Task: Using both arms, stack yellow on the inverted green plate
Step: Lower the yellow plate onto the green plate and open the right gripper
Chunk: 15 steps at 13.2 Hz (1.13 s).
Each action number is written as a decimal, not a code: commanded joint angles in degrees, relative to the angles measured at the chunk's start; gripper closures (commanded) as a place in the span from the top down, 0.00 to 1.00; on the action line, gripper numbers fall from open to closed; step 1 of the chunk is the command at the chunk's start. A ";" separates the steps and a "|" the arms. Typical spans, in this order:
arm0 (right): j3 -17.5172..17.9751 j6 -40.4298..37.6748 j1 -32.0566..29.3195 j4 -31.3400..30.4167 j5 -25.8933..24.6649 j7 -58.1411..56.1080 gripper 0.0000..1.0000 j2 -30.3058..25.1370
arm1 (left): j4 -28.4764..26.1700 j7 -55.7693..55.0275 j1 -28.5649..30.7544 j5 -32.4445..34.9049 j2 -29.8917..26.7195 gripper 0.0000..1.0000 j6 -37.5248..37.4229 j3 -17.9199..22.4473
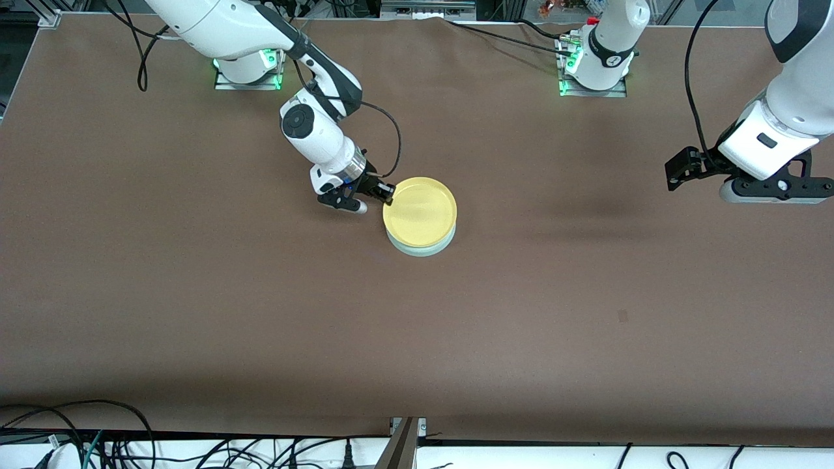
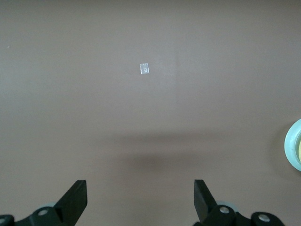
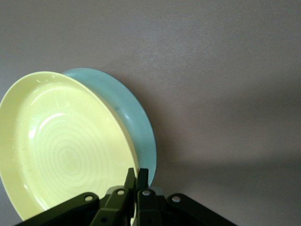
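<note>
- Seen from the front camera, the yellow plate (image 1: pixel 420 212) is held rim-up just over the green plate (image 1: pixel 422 247), near the middle of the brown bench (image 1: pixel 195 293). Only a pale green crescent shows under the yellow plate's edge that is nearer the camera. The right pincer (image 1: pixel 387 193) is pressed together on the yellow plate's rim, at the edge toward the right arm's end. The left pincer (image 1: pixel 775 189) hangs over bare bench at the left arm's end, well apart from the plates, and waits.
- In the left wrist view, the left pincer (image 2: pixel 140 200) is spread wide with nothing between its fingers. Below it is plain bench with a small pale tag (image 2: pixel 145 68). A sliver of the green plate (image 2: pixel 294 143) shows at the picture's edge.
- In the right wrist view, the right pincer (image 3: pixel 136 181) pinches the thin rim of the yellow plate (image 3: pixel 66 146). The green plate (image 3: pixel 134 120) peeks out from under it, close against it.
- Judgement: the stacking step looks nearly done, with the yellow plate still being lowered and not yet let go. The next move calls for setting the plate down, then spreading the right pincer gently and lifting clear without dragging the yellow plate off centre.
</note>
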 commanded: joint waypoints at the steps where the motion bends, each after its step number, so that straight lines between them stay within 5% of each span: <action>1: -2.62 2.53 3.21 -0.42 0.18 0.78 0.00 0.46 | 0.11 0.14 0.25 -0.07 -0.66 1.00 -0.97 0.04; 4: -2.62 2.53 3.21 -0.34 0.18 0.69 0.00 0.81 | 0.11 0.22 0.25 -0.07 -0.75 1.00 -1.24 -0.04; 5: -2.62 2.53 3.21 -0.16 0.27 0.78 0.07 0.81 | 0.11 0.22 0.16 -0.07 -0.75 1.00 -1.24 -0.04; 8: -2.62 2.27 3.12 0.10 0.27 0.78 0.59 0.81 | 0.11 0.22 -0.10 -0.07 -0.75 1.00 -1.33 -0.04; 9: -2.62 2.18 3.21 0.10 0.27 0.78 0.69 0.81 | 0.11 0.31 -0.19 -0.07 -0.75 1.00 -1.33 -0.04; 10: -2.62 2.09 3.12 0.19 0.27 0.78 0.95 0.81 | 0.11 0.31 -0.19 -0.07 -0.75 1.00 -1.33 -0.04; 15: -2.62 -3.24 3.03 0.72 0.45 2.19 1.00 -3.56 | 0.20 0.14 -0.37 0.02 -0.75 1.00 -2.91 -2.59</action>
